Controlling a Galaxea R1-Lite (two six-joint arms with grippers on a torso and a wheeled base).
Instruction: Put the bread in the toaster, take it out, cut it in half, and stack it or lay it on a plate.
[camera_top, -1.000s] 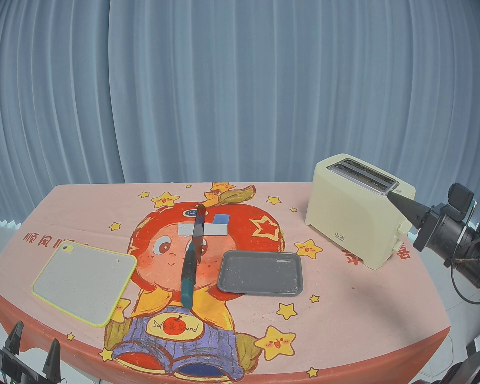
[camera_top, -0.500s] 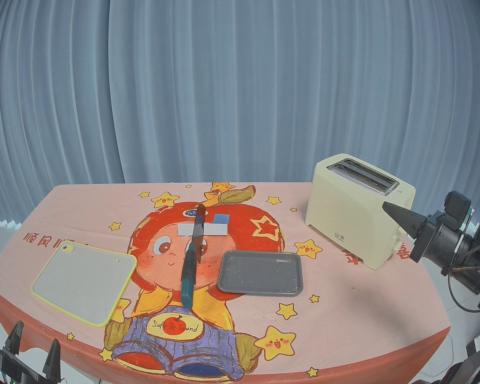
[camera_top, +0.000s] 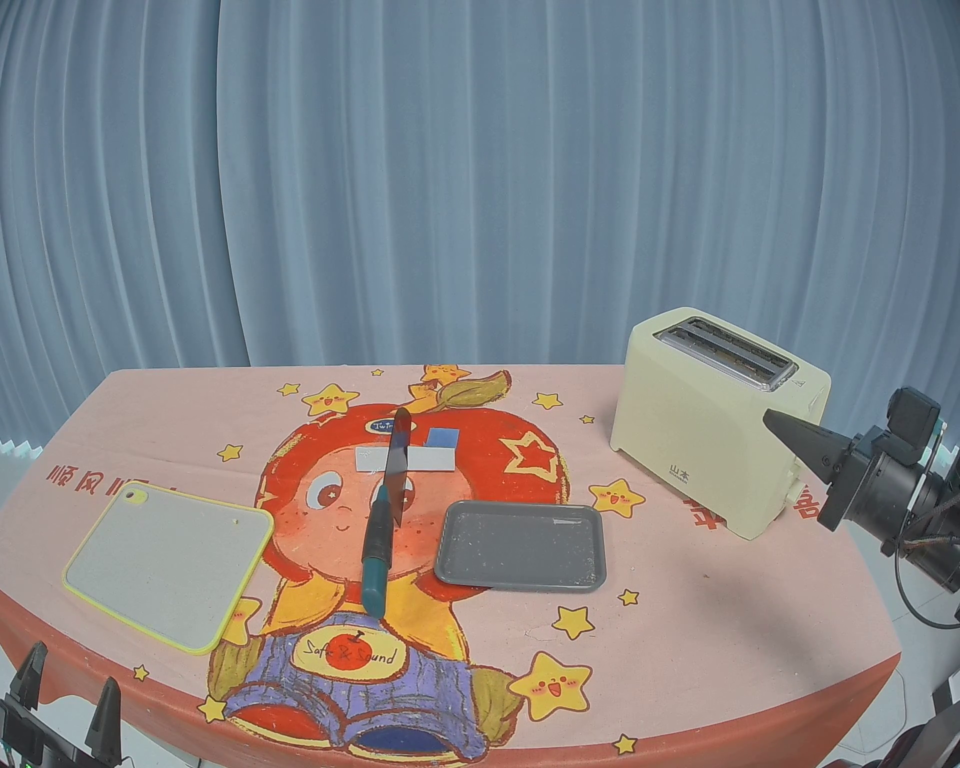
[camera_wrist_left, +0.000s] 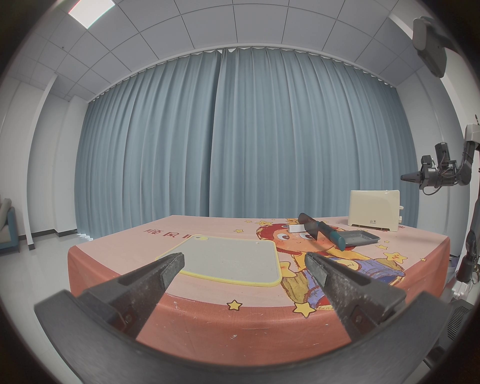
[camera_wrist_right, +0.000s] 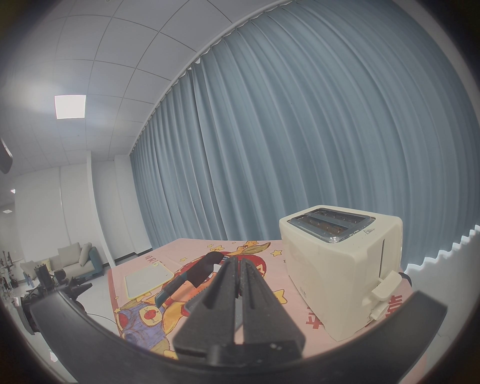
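The cream toaster (camera_top: 712, 425) stands at the table's right, its side lever (camera_wrist_right: 384, 289) low on the end wall. Its two slots (camera_wrist_right: 330, 223) look brownish inside; I cannot tell whether bread sits in them. My right gripper (camera_top: 772, 417) is shut with nothing in it and hovers just beside the toaster's near right corner, below the top edge, tips (camera_wrist_right: 238, 262) pointing toward the table. My left gripper (camera_top: 66, 688) is open and hangs low before the table's front left edge, fingers (camera_wrist_left: 150, 280) spread toward the cutting board (camera_wrist_left: 231, 259).
A teal-handled knife (camera_top: 380, 530) leans with its blade on a white and blue rest (camera_top: 425, 455) at the centre. A grey tray plate (camera_top: 522, 546) lies right of it. The yellow-rimmed cutting board (camera_top: 165, 563) lies at the front left.
My right gripper has dropped from the toaster's top corner to a spot lower beside it, staying shut. Nothing else moved.
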